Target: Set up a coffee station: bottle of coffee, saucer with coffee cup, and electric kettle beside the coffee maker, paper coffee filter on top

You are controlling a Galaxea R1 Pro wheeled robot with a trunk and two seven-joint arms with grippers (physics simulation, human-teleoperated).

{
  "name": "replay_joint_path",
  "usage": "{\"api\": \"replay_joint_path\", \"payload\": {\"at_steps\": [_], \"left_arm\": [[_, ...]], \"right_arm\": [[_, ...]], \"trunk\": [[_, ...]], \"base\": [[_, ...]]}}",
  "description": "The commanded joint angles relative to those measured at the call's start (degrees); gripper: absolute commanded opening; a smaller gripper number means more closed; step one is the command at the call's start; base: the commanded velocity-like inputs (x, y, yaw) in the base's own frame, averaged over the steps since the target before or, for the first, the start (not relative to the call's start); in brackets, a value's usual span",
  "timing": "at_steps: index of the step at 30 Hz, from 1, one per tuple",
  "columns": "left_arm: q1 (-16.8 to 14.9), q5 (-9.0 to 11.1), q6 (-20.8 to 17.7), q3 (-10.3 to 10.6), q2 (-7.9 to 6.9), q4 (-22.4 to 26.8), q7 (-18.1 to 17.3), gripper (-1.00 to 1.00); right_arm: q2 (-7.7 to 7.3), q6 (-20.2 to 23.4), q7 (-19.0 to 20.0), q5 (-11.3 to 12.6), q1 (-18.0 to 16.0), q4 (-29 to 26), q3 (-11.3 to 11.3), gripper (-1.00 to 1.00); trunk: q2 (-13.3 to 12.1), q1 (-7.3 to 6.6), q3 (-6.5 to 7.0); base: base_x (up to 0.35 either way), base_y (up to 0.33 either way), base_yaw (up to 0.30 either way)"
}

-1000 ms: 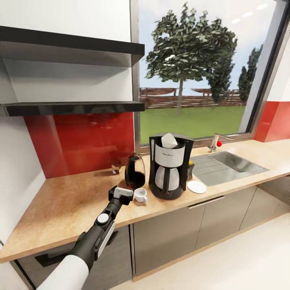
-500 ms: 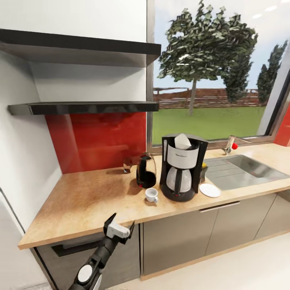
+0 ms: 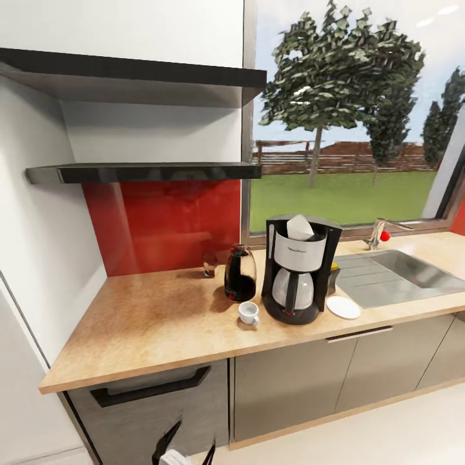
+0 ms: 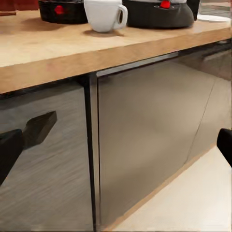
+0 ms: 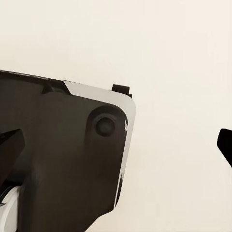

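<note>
The coffee maker (image 3: 299,270) is standing upright on the wooden desk (image 3: 148,323), at about the middle of the head view, with the white paper coffee filter (image 3: 299,227) sitting in its open top. Just at its 9 o'clock, the dark electric kettle (image 3: 240,274) is standing close beside it, and the white coffee cup (image 3: 248,313) is resting directly on the desk at the coffee maker's 8 o'clock, in front of the kettle and not on the saucer. The white saucer (image 3: 343,307) is lying bare at the coffee maker's 4 o'clock, near the steel sink (image 3: 400,276). A small jar with a yellow part, partly hidden, is peeking out behind the coffee maker at its 3 o'clock; I cannot tell whether it is the bottle of coffee. The two dark shelves (image 3: 142,172) at 10 o'clock are carrying nothing visible. The left hand (image 3: 185,453) is hanging low at 6 o'clock of the head view, in front of the cabinet doors (image 3: 290,381), its fingers spread apart and gripping nothing; its wrist view is looking up at the cup (image 4: 105,14) on the desk edge (image 4: 96,53). In the right wrist view the right hand (image 5: 116,145) is showing its fingertips (image 5: 9,145) wide apart over pale floor (image 5: 174,58), gripping nothing, beside a dark part of the robot (image 5: 63,154).
</note>
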State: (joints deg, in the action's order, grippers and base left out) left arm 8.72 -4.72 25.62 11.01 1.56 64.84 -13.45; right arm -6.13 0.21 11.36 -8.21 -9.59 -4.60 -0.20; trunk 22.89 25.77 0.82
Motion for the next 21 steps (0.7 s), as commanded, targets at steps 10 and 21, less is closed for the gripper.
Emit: {"api": "replay_joint_path", "payload": {"at_steps": [10,21], "left_arm": [[0.1,-0.8,-2.4,-8.8,-3.64,-25.5,5.6,1.0],[-0.1,-0.7,-5.0,-14.0,-6.13,-50.7,10.5,1.0]], "right_arm": [[-0.02,0.0,0.2,-0.5,0.0,-2.3,-0.1,1.0],[0.06,0.0,0.2,-0.4,0.0,-2.5,-0.1,1.0]], "trunk": [[0.0,0.02,0.0],[0.0,0.02,0.0]], "base": [[0.0,0.0,0.0],[0.0,0.0,0.0]]}}
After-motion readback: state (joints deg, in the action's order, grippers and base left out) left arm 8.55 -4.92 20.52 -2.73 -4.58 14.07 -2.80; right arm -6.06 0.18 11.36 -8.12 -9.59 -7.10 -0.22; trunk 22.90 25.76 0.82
